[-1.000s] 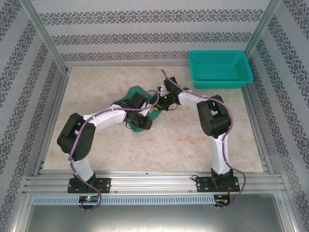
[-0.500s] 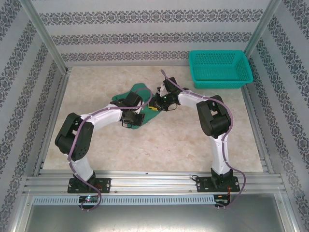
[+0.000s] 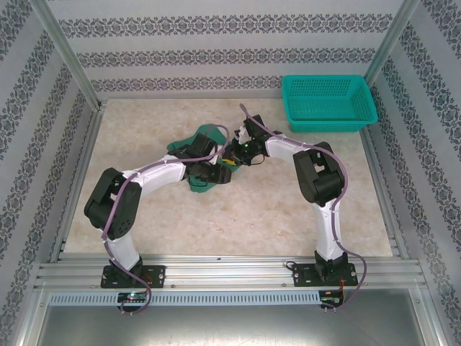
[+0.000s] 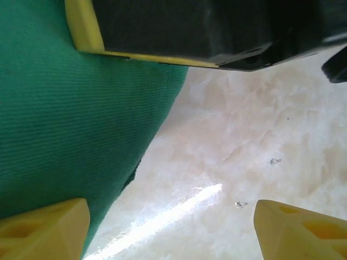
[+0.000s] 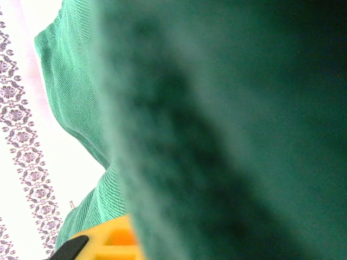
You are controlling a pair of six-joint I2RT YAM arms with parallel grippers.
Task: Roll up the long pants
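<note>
The long pants (image 3: 207,132) lie bunched in a dark green heap at the middle of the table, partly under both wrists. My left gripper (image 3: 218,174) stands open at the heap's near right edge. In the left wrist view its yellow fingertips (image 4: 46,227) are wide apart over bare table, with the pants (image 4: 70,124) beside the left one. My right gripper (image 3: 230,156) is shut on the long pants from the right. Green fabric (image 5: 227,124) presses close to its camera and covers all but one orange finger (image 5: 105,244).
A teal mesh basket (image 3: 328,101) stands at the back right corner. Patterned walls and metal rails close the table on three sides. The right gripper's black body (image 4: 190,27) hangs just above the left gripper's fingers.
My left gripper closed at the heap and then opened wide, letting go of the fabric. The heap has shifted a little. The right gripper has kept its hold.
</note>
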